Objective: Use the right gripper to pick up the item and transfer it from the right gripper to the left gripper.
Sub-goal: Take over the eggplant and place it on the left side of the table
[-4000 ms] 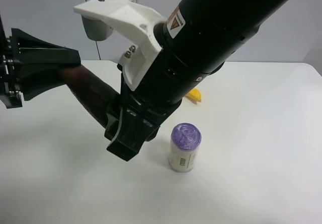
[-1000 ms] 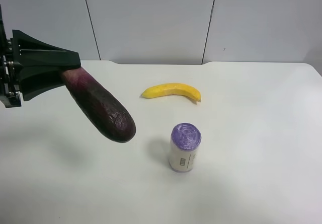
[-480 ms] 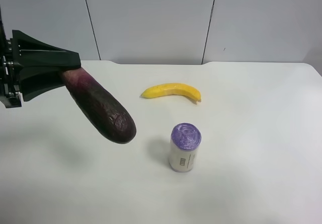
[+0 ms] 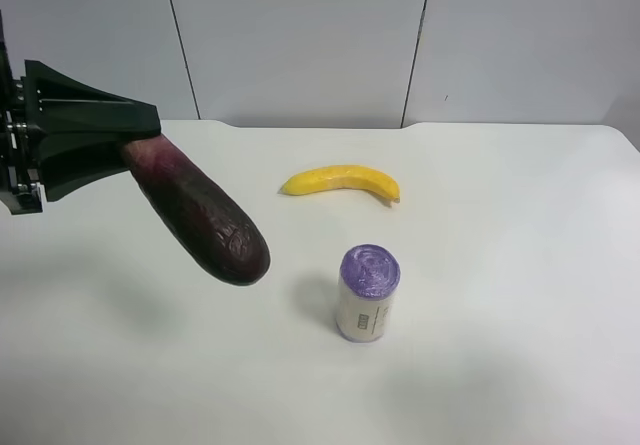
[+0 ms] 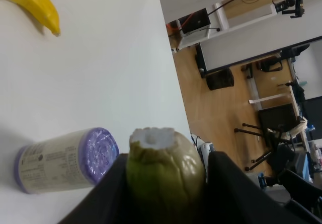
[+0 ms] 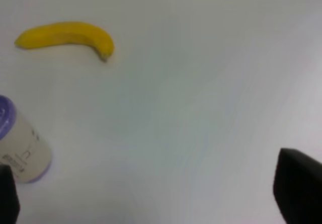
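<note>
Exterior high view: the eggplant (image 4: 200, 215) is off the tabletop (image 4: 500, 265), gripped at its pinkish stem end by the left hand (image 4: 140, 137) at the view's left edge. From there its dark glossy body slopes down and out of the hand towards the view's right. The rounded end is free, hanging above the white surface and apart from everything on it. The left wrist view shows the same grip from behind. The stem tip (greenish-tan here, with a pale cut face) sits wedged between the two black fingers (image 5: 100, 199), which are clenched on it from either side.

Just beyond the eggplant's free end stands a white cylinder with a purple lid (image 4: 367, 293), upright. Farther back lies a yellow banana (image 4: 340, 180), well apart from both.

The right hand (image 6: 151, 194) appears only in its own wrist view, as two dark fingertips (image 6: 297, 183) spread wide, released, with only bare tabletop between them.
</note>
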`<state>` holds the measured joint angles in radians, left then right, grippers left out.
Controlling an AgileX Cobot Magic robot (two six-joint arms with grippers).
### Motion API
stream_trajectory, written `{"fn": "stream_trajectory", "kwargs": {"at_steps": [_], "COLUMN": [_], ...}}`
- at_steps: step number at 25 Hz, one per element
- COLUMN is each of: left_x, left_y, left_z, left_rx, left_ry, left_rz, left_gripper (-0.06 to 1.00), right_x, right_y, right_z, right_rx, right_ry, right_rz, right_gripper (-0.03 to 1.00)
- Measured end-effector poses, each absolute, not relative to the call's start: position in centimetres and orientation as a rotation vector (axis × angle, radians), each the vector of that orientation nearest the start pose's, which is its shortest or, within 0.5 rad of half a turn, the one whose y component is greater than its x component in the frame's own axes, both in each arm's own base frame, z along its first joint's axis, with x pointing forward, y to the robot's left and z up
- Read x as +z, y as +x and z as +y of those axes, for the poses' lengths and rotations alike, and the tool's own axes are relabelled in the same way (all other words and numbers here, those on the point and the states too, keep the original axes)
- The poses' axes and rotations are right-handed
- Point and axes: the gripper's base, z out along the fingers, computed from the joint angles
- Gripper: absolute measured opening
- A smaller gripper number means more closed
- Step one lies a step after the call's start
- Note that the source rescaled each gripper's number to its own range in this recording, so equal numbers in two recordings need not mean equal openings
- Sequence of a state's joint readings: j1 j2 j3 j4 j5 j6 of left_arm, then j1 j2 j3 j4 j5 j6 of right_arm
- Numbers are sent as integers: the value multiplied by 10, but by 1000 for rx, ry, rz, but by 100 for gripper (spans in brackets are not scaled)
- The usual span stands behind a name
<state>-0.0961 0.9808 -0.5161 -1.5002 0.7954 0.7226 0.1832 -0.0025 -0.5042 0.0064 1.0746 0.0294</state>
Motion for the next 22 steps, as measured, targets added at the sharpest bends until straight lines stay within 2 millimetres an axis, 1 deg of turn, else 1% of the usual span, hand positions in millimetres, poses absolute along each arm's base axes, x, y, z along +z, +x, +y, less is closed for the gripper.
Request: {"fn": "stream_trajectory", "kwargs": {"at_steps": [4, 8, 11, 12, 14, 17, 22], "left_x": [276, 268, 270, 274, 276, 281, 284], "left_y": [170, 183, 203, 212, 226, 249, 279], "left_z": [-80, -76, -74, -74, -72, -68, -55], "left_rx": [-1307, -1259, -1209, -1184, -1128, -998, -724], "left_ry": [-166, -161, -80, -39, 22, 100, 170], "left_rz": [2140, 2209, 2289, 2315, 2390, 2487, 2606], "left_gripper": [1, 1, 1, 1, 1, 1, 1], "right_x": [277, 277, 277, 277, 277, 277, 277], "right_y": [-6, -6, -6, -6, -6, -6, -6], "right_z": [-1, -1, -1, -1, -1, -1, -1], "right_rx": [137, 137, 137, 137, 137, 137, 137], "right_ry": [-152, -152, -152, -152, -152, -152, -152], "right_rz": [2049, 2049, 2049, 2049, 2049, 2049, 2049], "right_gripper": [100, 100, 100, 100, 100, 100, 100]}}
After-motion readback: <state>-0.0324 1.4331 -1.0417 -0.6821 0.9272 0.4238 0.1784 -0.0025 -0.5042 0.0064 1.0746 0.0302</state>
